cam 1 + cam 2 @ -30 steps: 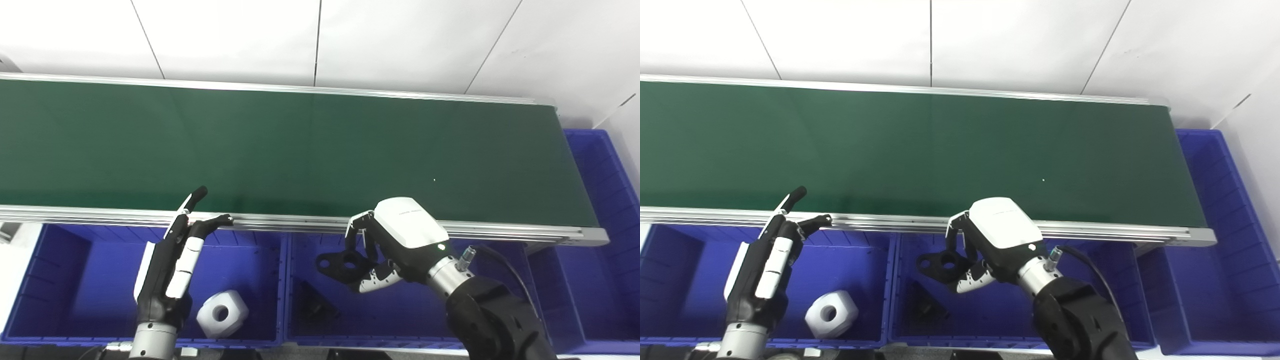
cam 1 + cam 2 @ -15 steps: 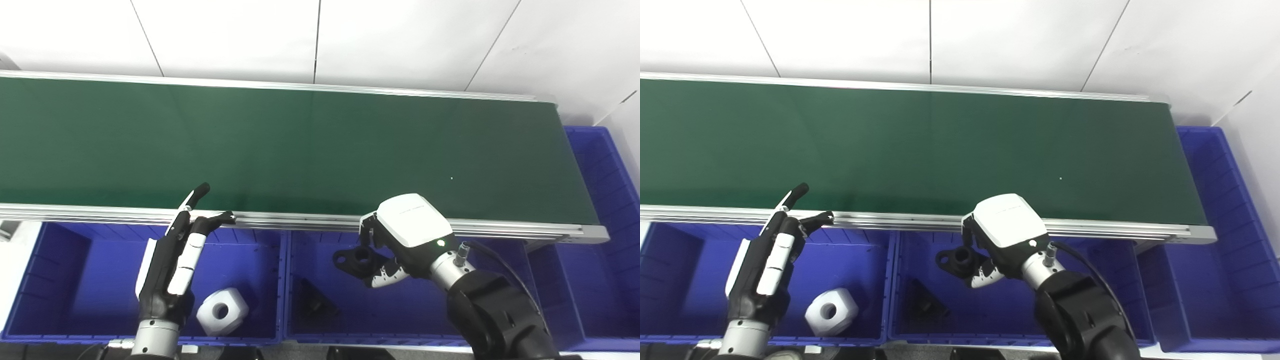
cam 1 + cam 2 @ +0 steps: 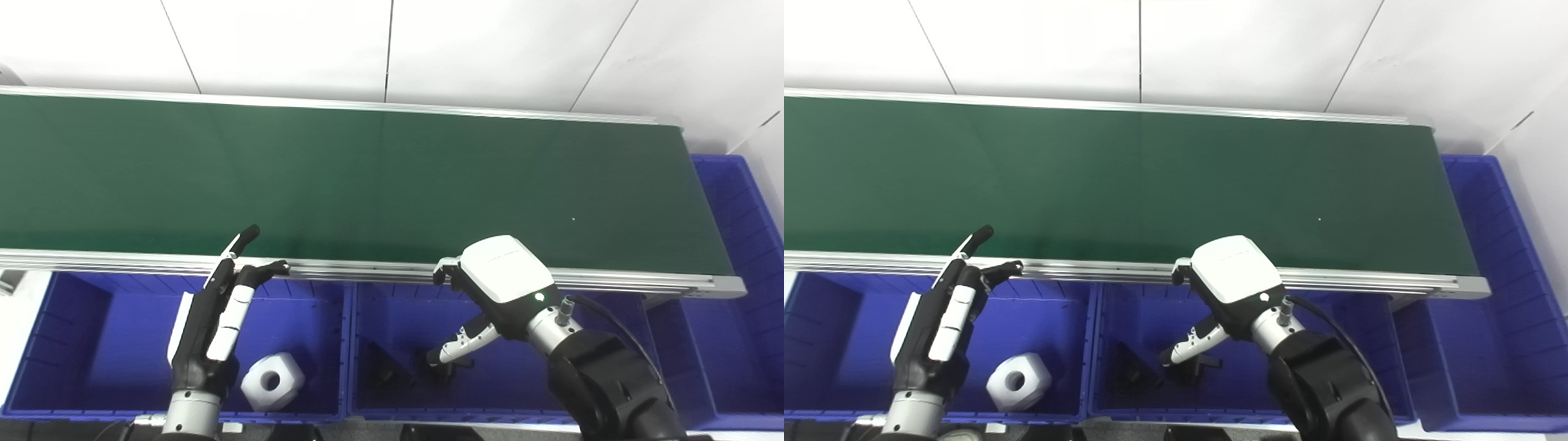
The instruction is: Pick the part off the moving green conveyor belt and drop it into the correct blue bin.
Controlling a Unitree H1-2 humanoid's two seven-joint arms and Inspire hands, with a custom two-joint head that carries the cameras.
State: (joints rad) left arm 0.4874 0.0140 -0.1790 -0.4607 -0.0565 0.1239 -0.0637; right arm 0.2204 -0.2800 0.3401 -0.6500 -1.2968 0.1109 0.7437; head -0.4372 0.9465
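Observation:
The green conveyor belt (image 3: 380,177) carries no part. My right hand (image 3: 490,294) is open and empty above the middle blue bin (image 3: 398,306), at the belt's near rail. The black part (image 3: 444,367) lies on the floor of that bin, under my right hand's fingers (image 3: 462,343). Another black part (image 3: 383,367) lies to its left in the same bin. My left hand (image 3: 217,312) is open and empty above the left blue bin (image 3: 92,331), its fingers (image 3: 248,236) reaching over the rail. A white part (image 3: 272,381) lies in the left bin.
A third blue bin (image 3: 692,343) is at the right, past the belt's right end. A silver rail (image 3: 367,271) runs along the belt's near edge. A white tiled wall is behind.
My right hand has opened and let go of the black part, which has fallen to the floor of the middle bin. My left hand has not moved.

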